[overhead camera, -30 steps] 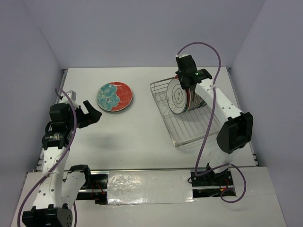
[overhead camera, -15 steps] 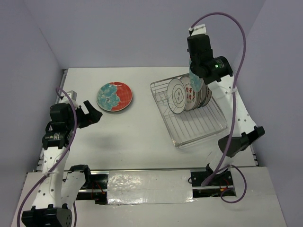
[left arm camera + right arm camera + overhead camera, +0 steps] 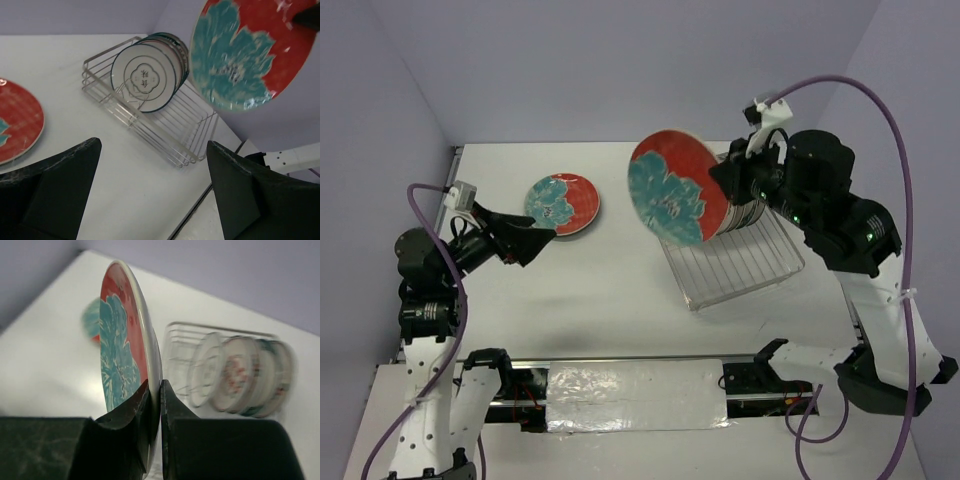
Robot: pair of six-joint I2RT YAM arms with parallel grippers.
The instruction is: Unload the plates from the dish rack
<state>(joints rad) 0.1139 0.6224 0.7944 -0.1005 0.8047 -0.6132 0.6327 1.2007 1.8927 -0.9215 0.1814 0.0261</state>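
Right jaws pinch the red flowered plate (image 3: 677,199), held clear of the dish rack (image 3: 750,264); left jaws gape.

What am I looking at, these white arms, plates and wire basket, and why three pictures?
These are two robot arms bolted to a white table, each with a two-finger gripper. The wide picture comes from a camera above and behind them; the other two from cameras on each wrist. The right gripper pinches a round red plate with a teal flower by its rim, in mid-air. A similar plate lies flat on the table. More plates stand in the silver wire dish rack. The left gripper is open and empty.
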